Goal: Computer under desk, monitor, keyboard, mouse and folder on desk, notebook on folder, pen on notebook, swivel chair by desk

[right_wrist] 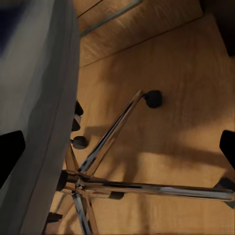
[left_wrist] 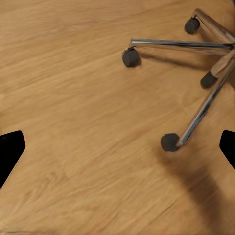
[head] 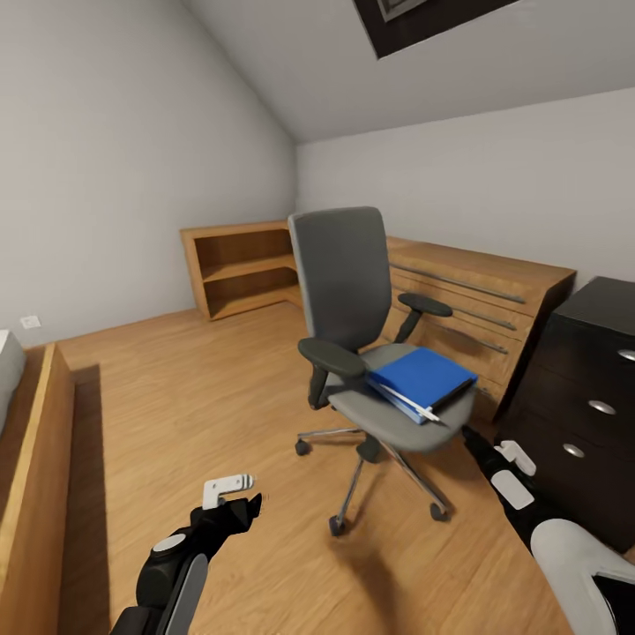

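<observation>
The swivel chair is standing on open oak floor, with the blue folder lying on its seat and the dark drawer unit just beside it. The left claw is hovering low over bare floor, fingers spread, gripping nothing. The right claw is reaching just beside the seat's front edge, fingers apart and empty.

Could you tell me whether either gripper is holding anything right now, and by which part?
Nothing is held. The left gripper hangs open over bare floor, and the right gripper is open beside the swivel chair, short of the folder.
</observation>
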